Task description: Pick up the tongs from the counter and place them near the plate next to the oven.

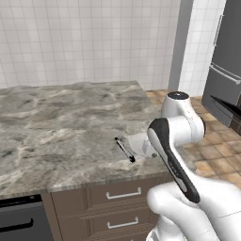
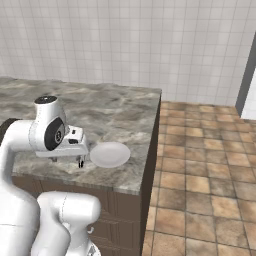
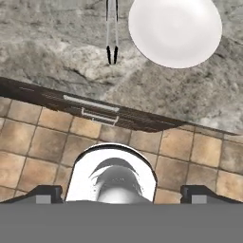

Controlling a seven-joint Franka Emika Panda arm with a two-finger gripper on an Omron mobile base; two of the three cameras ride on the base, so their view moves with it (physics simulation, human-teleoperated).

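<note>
The tongs [image 1: 124, 149] lie flat on a marbled top with drawers, a slim silver utensil with black ends, just left of the white plate [image 1: 140, 142]. In the hand view the tongs [image 3: 112, 33] and the plate [image 3: 174, 29] sit side by side at the top, apart from each other. My gripper [image 3: 123, 193] is open, its fingertips spread wide with nothing between them. It hangs over the front edge of the top [image 2: 67, 158], raised above the tongs and pointing down. The counter with the sink is out of view.
A black oven [image 1: 19, 221] sits under the marbled top [image 1: 56, 122] at the lower left. Dark brown drawers [image 1: 122, 194] run below the edge. A grey fridge [image 1: 226, 80] stands at the right, past the tiled floor [image 2: 200, 165].
</note>
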